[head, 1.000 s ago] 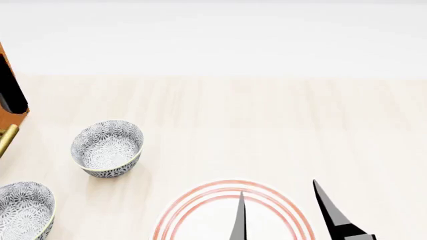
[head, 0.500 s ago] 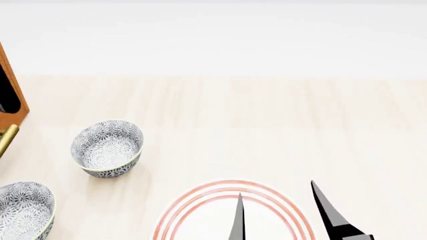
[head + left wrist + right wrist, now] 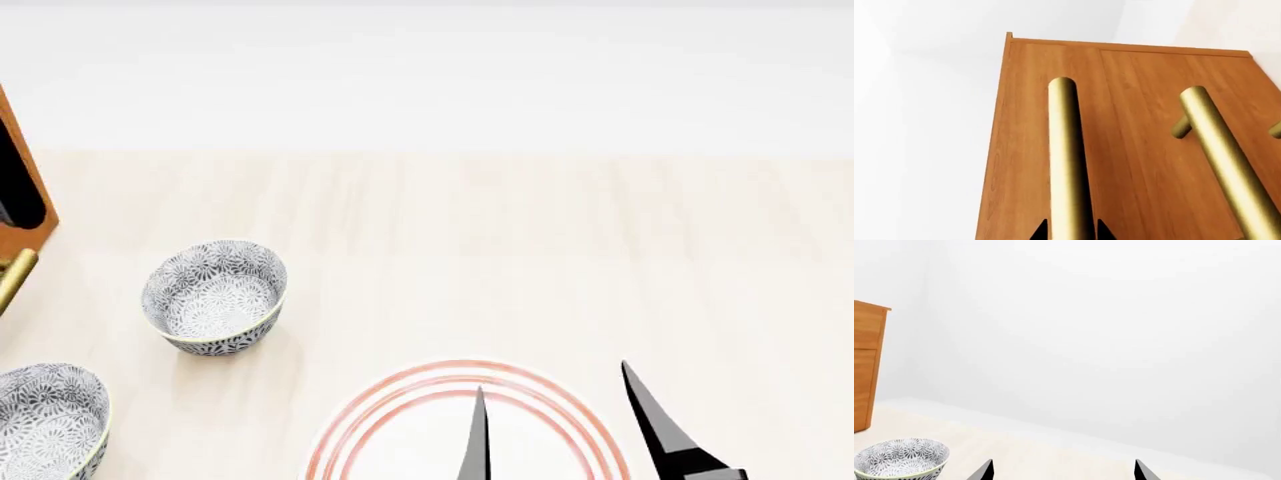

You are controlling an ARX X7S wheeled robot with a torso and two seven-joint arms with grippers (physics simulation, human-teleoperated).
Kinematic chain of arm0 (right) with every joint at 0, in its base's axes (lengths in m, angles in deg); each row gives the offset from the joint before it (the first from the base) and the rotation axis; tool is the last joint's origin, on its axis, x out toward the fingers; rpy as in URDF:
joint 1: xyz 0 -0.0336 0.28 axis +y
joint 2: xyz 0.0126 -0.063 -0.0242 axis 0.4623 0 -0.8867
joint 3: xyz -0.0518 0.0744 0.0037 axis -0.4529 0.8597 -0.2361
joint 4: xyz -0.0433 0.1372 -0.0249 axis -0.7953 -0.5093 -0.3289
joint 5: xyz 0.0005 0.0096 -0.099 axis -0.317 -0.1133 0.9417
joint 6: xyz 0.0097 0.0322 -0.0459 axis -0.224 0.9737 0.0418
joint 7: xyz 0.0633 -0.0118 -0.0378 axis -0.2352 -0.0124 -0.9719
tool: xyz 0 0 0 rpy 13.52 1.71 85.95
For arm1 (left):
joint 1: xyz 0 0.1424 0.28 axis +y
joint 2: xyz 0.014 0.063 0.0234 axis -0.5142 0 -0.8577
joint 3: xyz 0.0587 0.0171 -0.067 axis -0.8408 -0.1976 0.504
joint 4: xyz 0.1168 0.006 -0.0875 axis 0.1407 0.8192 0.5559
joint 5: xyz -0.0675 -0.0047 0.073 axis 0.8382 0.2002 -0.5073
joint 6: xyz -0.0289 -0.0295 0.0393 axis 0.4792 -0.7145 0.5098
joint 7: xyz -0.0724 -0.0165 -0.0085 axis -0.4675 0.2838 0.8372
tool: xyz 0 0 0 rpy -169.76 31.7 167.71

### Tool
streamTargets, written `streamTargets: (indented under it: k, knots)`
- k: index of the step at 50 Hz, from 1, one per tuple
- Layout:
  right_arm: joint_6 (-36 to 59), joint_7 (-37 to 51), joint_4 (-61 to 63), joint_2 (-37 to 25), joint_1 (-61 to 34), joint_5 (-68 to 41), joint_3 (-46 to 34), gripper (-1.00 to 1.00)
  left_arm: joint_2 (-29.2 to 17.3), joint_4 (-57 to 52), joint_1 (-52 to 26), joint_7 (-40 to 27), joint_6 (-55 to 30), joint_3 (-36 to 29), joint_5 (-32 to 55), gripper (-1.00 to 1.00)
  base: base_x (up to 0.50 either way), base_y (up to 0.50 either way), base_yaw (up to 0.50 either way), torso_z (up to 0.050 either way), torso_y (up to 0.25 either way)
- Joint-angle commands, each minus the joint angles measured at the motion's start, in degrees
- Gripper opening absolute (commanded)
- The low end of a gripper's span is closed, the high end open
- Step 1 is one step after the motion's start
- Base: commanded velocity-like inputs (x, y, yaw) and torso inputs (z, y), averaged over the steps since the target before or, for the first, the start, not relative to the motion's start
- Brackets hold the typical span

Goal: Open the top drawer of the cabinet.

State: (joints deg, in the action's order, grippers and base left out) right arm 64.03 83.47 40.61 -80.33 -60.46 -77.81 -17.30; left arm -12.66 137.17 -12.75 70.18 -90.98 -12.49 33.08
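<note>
At the far left edge of the head view, the cabinet [image 3: 24,200] shows only as a strip of orange-brown wood, with a short length of brass handle [image 3: 14,278] below it. Part of my left gripper shows as a dark shape in front of it in that view.

In the left wrist view, the cabinet front [image 3: 1134,150] fills most of the picture. Two brass bar handles run along it. My left gripper [image 3: 1069,231] has one dark fingertip on each side of the nearer bar [image 3: 1067,160]. The tips sit tight against the bar, so I read the fingers as clenched on it. The second bar [image 3: 1227,165] lies beside it on its own posts, apart from my fingers. A seam in the wood runs between the two bars. I cannot tell from this view which bar belongs to the top drawer, nor whether either drawer stands out from the cabinet body.

My right gripper [image 3: 561,425] hangs low over the table [image 3: 534,230], above a white plate with red rings [image 3: 400,410]. Its two dark fingers are well apart and hold nothing.

Two grey patterned bowls stand on the table: one [image 3: 215,295] near the cabinet, the other [image 3: 47,420] at the lower left corner. The right wrist view shows one bowl [image 3: 901,457] and the cabinet's side [image 3: 867,370] beyond it.
</note>
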Motion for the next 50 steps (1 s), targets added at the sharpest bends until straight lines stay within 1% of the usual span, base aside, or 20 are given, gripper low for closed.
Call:
streamTargets:
  k: [1, 5, 11, 15, 23, 33, 50]
  knots:
    - [-0.08, 0.21, 0.02, -0.21, 0.05, -0.13, -0.06, 1.00, -0.01, -1.86, 0.19, -0.14, -0.22, -0.25, 1.24, -1.00, 0.00, 0.00, 0.00, 0.000, 0.000]
    - [-0.01, 0.29, 0.10, -0.28, -0.01, -0.16, -0.09, 1.00, -0.28, -3.62, 0.48, 0.38, -0.56, -0.27, 1.10, -1.00, 0.00, 0.00, 0.00, 0.000, 0.000]
    - [-0.19, 0.34, 0.07, -0.35, 0.06, -0.28, -0.11, 1.00, -1.37, -9.54, 1.72, 2.21, -1.77, -0.81, 0.09, -1.00, 0.00, 0.00, 0.00, 0.000, 0.000]
    - [-0.26, 0.28, 0.14, -0.47, 0.13, -0.41, -0.20, 1.00, -2.30, -15.49, 2.92, 4.27, -2.90, -1.35, -0.84, -1.00, 0.00, 0.00, 0.00, 0.000, 0.002]
    - [-0.50, 0.35, 0.22, -0.68, 0.36, -0.65, -0.16, 1.00, -2.70, -21.70, 3.55, 6.15, -3.97, -2.47, -2.48, -1.00, 0.00, 0.00, 0.00, 0.000, 0.003]
    - [-1.11, 0.21, -0.15, -0.91, 0.63, -1.44, 0.08, 1.00, -2.08, -24.54, 3.91, 7.11, -4.45, -3.31, -3.28, -1.00, 0.00, 0.00, 0.00, 0.000, 0.002]
    - [-1.39, 0.57, -0.14, -1.21, 0.76, -1.79, 0.27, 1.00, -1.67, -26.09, 4.31, 7.09, -4.37, -3.67, -3.57, -1.00, 0.00, 0.00, 0.00, 0.000, 0.003]
